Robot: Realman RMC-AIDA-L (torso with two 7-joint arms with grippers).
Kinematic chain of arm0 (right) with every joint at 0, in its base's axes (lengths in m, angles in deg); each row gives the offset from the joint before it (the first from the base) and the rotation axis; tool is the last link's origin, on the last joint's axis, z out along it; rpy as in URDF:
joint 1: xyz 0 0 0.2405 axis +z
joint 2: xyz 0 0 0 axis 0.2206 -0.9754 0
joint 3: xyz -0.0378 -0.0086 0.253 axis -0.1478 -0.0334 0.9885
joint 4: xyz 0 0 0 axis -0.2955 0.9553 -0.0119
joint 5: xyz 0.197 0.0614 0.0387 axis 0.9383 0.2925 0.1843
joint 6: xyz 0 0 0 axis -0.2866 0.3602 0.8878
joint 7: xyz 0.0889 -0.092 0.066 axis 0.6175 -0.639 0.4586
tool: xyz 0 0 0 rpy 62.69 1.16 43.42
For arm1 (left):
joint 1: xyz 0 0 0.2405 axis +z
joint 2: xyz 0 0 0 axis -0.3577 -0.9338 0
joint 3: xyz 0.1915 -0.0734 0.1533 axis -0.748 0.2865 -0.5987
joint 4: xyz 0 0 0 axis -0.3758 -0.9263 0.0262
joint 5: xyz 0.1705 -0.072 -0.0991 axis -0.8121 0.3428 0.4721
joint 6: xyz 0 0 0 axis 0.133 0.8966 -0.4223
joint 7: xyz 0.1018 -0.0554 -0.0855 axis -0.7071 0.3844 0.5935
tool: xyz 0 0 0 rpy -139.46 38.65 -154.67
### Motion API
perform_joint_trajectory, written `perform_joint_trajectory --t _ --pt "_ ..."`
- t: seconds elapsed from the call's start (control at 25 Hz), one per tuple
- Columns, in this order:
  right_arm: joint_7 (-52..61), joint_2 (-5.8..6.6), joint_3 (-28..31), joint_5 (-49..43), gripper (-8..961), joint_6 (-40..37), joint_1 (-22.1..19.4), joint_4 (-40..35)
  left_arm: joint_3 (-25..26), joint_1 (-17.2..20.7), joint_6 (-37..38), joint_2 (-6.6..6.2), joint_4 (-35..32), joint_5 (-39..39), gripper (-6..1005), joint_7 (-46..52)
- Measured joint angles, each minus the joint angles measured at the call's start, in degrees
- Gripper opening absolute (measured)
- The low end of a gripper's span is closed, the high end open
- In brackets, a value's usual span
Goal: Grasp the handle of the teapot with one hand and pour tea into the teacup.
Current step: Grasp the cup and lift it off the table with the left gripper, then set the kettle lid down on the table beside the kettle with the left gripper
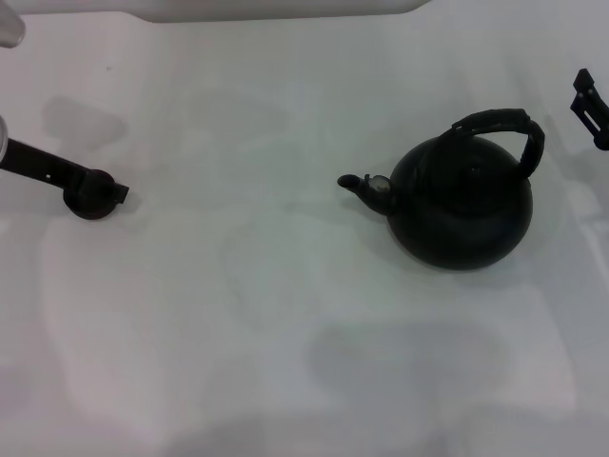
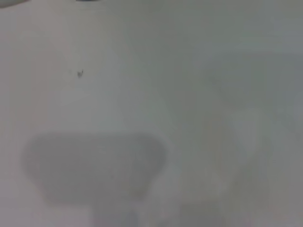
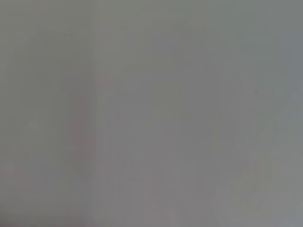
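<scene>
Right gripper [image 1: 592, 107] waits at the table's [image 1: 238, 286] far right edge, fingers unreadable, near the teapot [image 1: 461, 205]. Coming down squarely over the arched handle [image 1: 504, 129] should steady the pour; left gripper [image 1: 95, 193] is closing on a small round black object, well apart.

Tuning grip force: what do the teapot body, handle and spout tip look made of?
Teapot: matte black, dull sheen, probably cast iron or coated metal. Handle: black, uneven ribbed surface, seemingly wrapped; material unclear. Spout tip: small silvery patch, likely bare metal. Right gripper is nearest; left gripper sits far off.
</scene>
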Motion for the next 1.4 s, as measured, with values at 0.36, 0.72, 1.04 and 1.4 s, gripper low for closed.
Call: perform_joint_trajectory --t 0.36,0.72,1.04,1.4 --pt "0.0 -0.08 0.0 0.0 872 0.07 0.0 0.0 -0.04 -0.33 0.31 0.08 -0.02 -0.21 686 -0.23" --pt "0.0 -0.09 0.0 0.0 872 0.05 0.0 0.0 -0.19 -1.76 4.42 1.42 -6.52 0.28 684 -0.48" --pt "0.0 -0.01 0.0 0.0 872 -0.14 0.34 0.0 -8.43 -6.91 4.53 2.25 -4.57 0.88 686 0.21" --pt "0.0 0.0 0.09 -0.01 871 -0.05 0.35 0.0 -24.11 -11.37 2.4 2.38 -3.37 4.3 685 3.33"
